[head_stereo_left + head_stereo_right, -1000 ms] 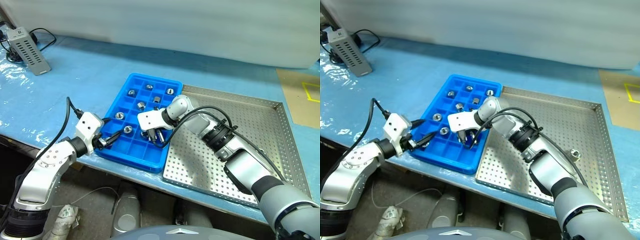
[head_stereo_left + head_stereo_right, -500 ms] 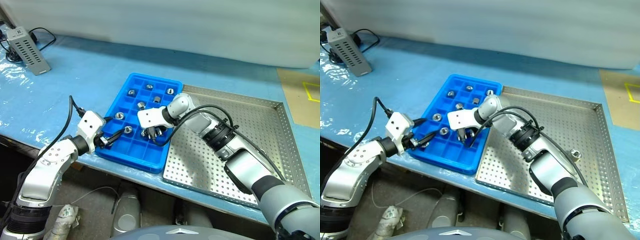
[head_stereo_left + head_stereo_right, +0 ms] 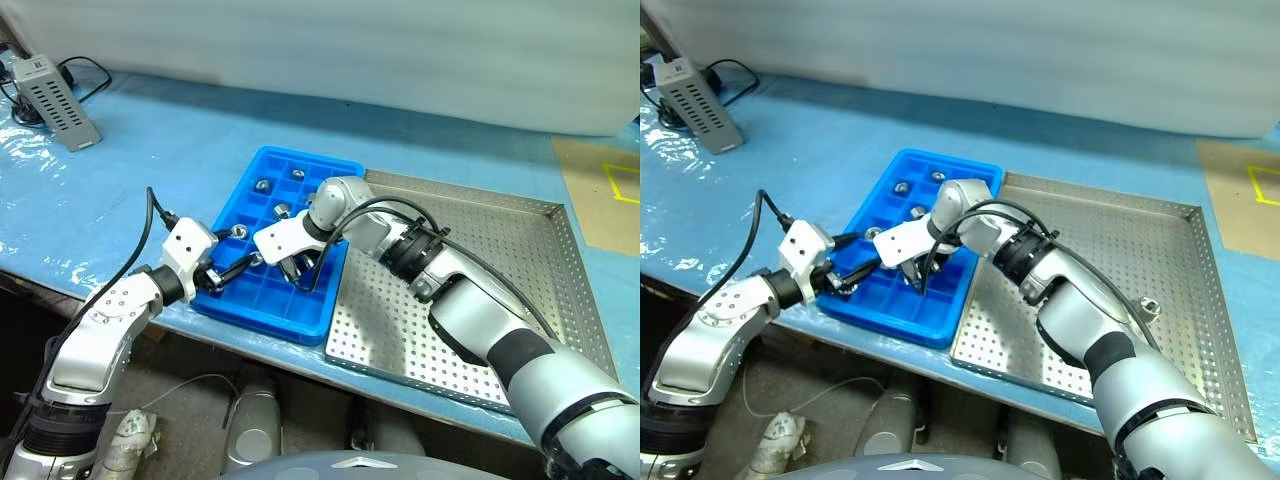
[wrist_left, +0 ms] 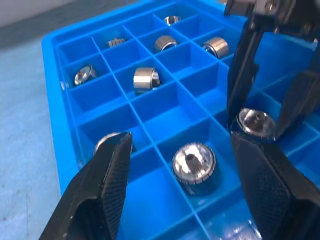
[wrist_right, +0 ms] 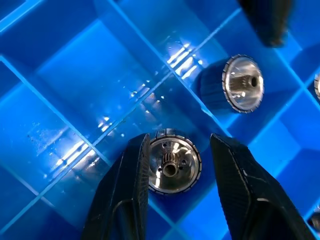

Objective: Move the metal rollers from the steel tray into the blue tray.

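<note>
Right gripper (image 5: 175,165) points down into the blue tray (image 3: 300,315), fingers spread and let go around a metal roller (image 5: 171,168) sitting in a compartment, hole facing straight up. Left gripper (image 4: 180,165) hangs open at the tray's near edge. Steel tray (image 3: 480,330) lies just beside it.

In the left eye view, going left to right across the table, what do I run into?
Grey box → left claw → blue tray → steel tray → brown patch with yellow tape.
</note>
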